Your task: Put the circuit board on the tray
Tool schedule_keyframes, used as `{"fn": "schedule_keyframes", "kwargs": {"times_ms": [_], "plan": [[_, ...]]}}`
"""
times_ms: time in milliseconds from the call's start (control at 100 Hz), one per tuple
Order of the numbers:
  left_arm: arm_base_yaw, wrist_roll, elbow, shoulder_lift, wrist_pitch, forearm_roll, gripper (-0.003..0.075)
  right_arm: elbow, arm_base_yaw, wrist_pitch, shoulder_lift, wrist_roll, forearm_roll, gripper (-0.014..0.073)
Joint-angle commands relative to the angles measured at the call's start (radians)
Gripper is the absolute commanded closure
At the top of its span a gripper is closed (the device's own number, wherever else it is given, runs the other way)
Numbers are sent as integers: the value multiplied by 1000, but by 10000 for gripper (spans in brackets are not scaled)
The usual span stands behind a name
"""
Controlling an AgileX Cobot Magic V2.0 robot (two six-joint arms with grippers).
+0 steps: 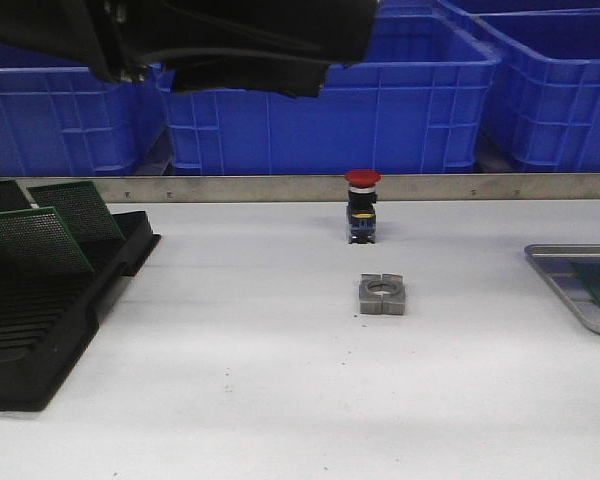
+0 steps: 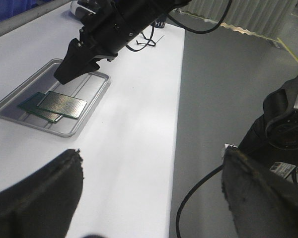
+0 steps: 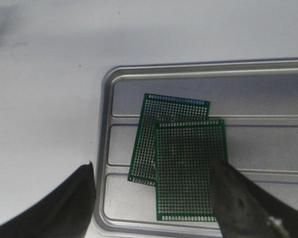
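Observation:
The grey tray (image 3: 103,148) holds two green circuit boards lying flat and overlapping: one (image 3: 188,168) on top of the other (image 3: 154,134). My right gripper (image 3: 154,203) hovers open and empty just above them, one finger over the tray's rim, the other over the top board. The left wrist view shows the tray (image 2: 92,106), both boards (image 2: 64,104) and the right gripper (image 2: 62,74) above them. My left gripper (image 2: 151,198) is open and empty, high over the table's edge. In the front view the tray (image 1: 560,290) sits at the far right.
A black slotted rack (image 1: 40,320) at the left holds more green boards (image 1: 75,215). A red push button (image 1: 362,205) and a small metal block (image 1: 382,294) stand mid-table. Blue crates (image 1: 380,90) line the back. A black arm (image 1: 230,40) crosses the top.

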Motion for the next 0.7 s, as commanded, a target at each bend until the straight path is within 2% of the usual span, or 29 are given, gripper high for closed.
{"fn": "schedule_keyframes", "kwargs": {"times_ms": [0,70,150,220,280,420,690], "plan": [[-8,-5,-28,-31,50,-88,209,-29,-4,-27,-75,-2,18,66],[-8,-5,-28,-31,57,-95,278,-29,-4,-27,-111,-25,2,71],[1,-5,-28,-31,57,-100,426,-29,-4,-13,-153,-75,-14,131],[21,-5,-28,-31,57,-100,591,-29,-4,7,-189,-95,-14,249],[50,-10,-28,-31,57,-100,736,-29,-4,23,-217,-97,-14,384],[140,-18,-28,-48,57,-100,737,-28,-4,67,-266,-113,-15,666],[334,-18,-28,-119,-8,-63,738,-28,36,92,-336,-113,-15,657]]}}
